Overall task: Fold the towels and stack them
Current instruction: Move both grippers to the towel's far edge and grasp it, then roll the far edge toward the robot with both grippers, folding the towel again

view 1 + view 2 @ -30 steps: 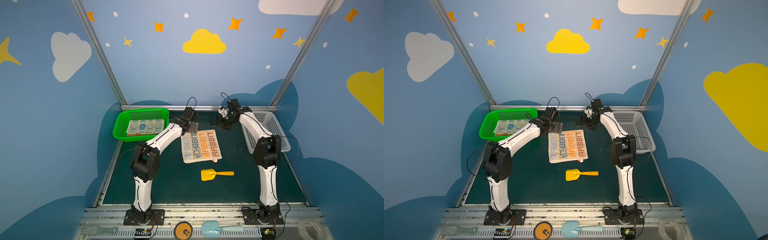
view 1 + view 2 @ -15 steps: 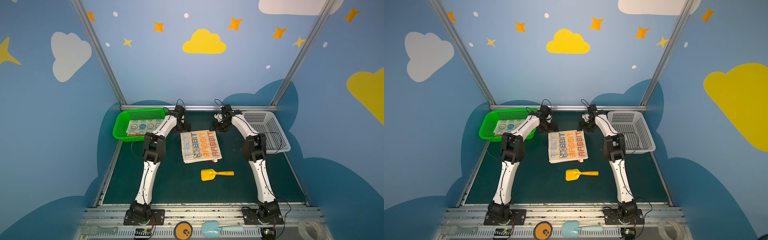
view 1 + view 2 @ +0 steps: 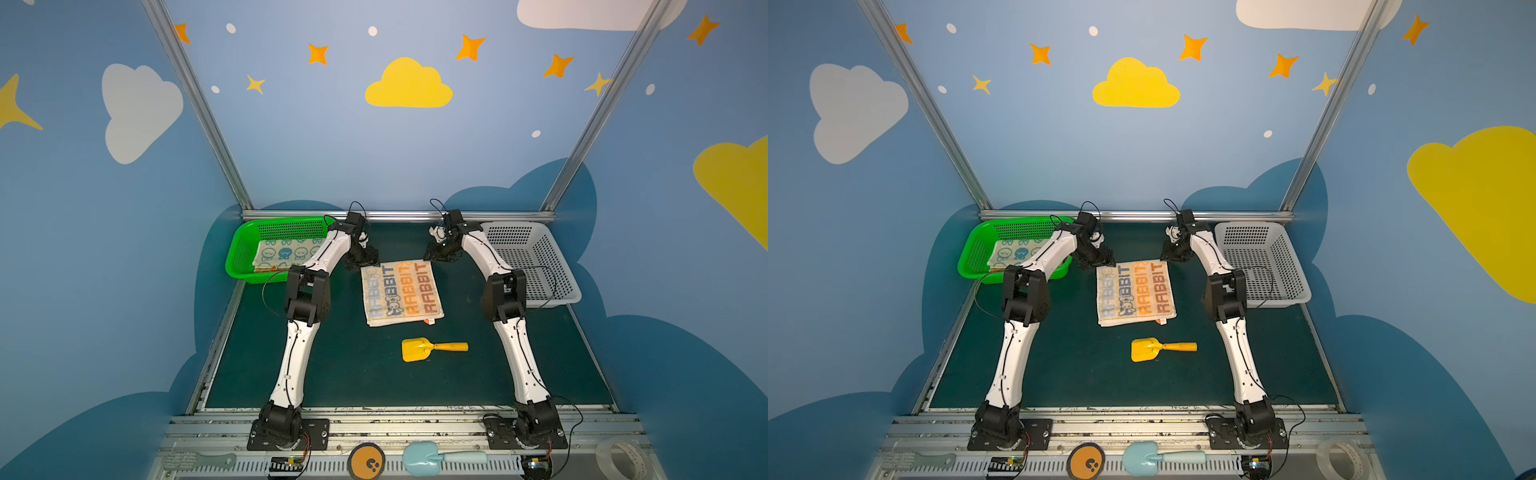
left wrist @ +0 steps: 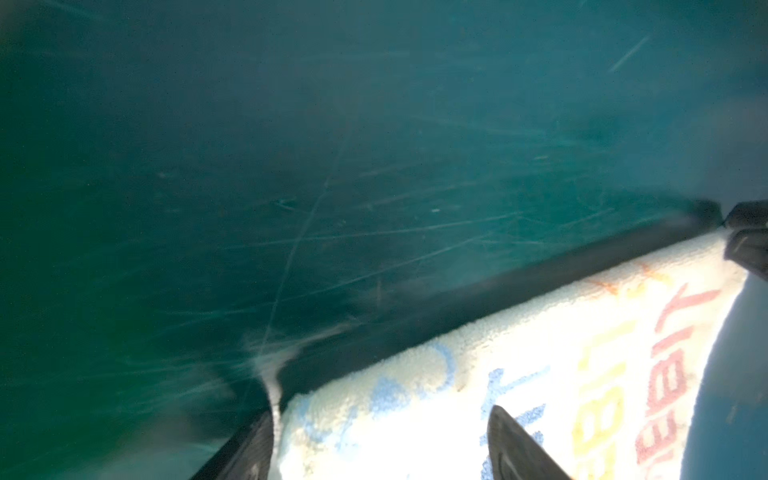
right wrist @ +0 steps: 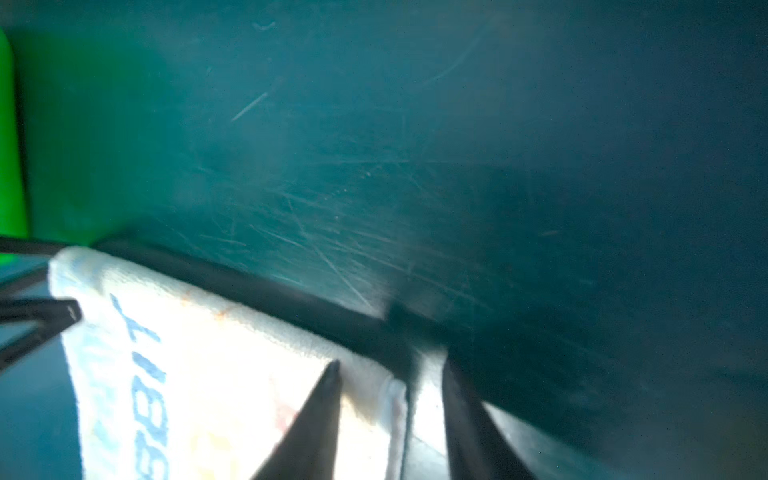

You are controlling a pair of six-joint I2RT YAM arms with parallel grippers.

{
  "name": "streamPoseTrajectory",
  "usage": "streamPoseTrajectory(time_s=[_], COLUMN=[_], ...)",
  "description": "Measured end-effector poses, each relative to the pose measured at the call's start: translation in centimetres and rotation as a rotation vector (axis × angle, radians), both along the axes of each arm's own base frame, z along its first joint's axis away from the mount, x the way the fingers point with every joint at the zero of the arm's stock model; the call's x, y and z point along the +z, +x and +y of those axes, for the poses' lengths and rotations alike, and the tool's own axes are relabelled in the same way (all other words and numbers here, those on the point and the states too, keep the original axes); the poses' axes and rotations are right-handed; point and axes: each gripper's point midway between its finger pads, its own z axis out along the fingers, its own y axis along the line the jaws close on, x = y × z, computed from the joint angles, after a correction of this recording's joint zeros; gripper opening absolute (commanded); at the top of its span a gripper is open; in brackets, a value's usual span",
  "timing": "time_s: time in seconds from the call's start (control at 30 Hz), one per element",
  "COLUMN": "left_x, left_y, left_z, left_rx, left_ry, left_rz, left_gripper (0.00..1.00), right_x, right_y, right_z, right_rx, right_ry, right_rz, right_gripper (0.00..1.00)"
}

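Note:
The cream towel (image 3: 401,293) (image 3: 1136,293) with blue and orange RABBIT letters lies flat on the green mat in both top views. My left gripper (image 3: 365,264) (image 3: 1102,264) is down at its far left corner. In the left wrist view this gripper (image 4: 382,411) is open wide, one finger beside the towel (image 4: 540,353) and one on it. My right gripper (image 3: 436,257) (image 5: 390,365) is at the far right corner, open by a narrow gap that straddles the towel's (image 5: 208,353) edge. A cream-blue towel (image 3: 286,253) with blue faces lies in the green basket (image 3: 241,253), an orange edge under it.
A white basket (image 3: 536,266) stands at the back right. A yellow toy shovel (image 3: 432,347) lies just in front of the lettered towel. On the front rail are a brush (image 3: 199,459), an orange disc (image 3: 366,461), a light blue shovel (image 3: 440,457) and a tape roll (image 3: 621,457).
Both arms have stretched out and come down onto the towel's two far corners. Both pairs of jaws have narrowed, the right far more than the left.

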Motion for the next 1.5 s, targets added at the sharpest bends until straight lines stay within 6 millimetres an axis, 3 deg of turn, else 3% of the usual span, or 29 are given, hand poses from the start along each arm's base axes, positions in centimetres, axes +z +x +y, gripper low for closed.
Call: streamPoseTrajectory(time_s=[0.17,0.3,0.37,0.5,0.67,0.8,1.03,1.2,1.33,1.5], left_x=[-0.3,-0.6,-0.8,-1.1,-0.8,-0.1,5.0,8.0,7.8,5.4], left_y=[0.0,0.0,0.0,-0.1,0.3,0.5,-1.7,-4.4,-6.8,-10.1], left_z=[0.3,0.4,0.4,0.7,1.2,1.2,0.8,0.3,-0.2,-0.6], left_rx=[0.000,-0.006,-0.007,-0.017,-0.025,-0.036,-0.065,-0.081,-0.100,-0.118], left_ry=[0.008,0.011,0.013,0.031,0.061,0.064,0.042,0.019,0.015,0.026], left_rz=[0.003,0.006,0.009,0.010,-0.008,-0.031,-0.139,-0.236,-0.266,-0.249], left_gripper=[0.58,0.33,0.17,0.04,0.03,0.03,0.03,0.03,0.03,0.03], right_x=[-0.4,-0.5,-0.5,-0.4,-0.1,1.3,7.2,9.7,9.7,7.6], right_y=[-0.2,-0.3,-0.3,-0.4,-0.4,-0.9,-3.3,-6.1,-8.5,-12.6], right_z=[0.3,0.6,0.7,0.8,0.6,-0.1,-0.7,-1.5,-2.2,-2.8], right_rx=[0.005,0.007,0.003,-0.003,-0.020,-0.032,-0.028,-0.030,-0.049,-0.070], right_ry=[0.005,0.016,0.021,0.034,0.076,0.111,0.162,0.161,0.141,0.079], right_rz=[0.008,0.016,0.020,0.029,0.050,0.065,0.036,0.039,0.084,0.184], right_gripper=[0.10,0.00,0.00,0.00,0.00,0.00,0.00,0.00,0.00,0.00])
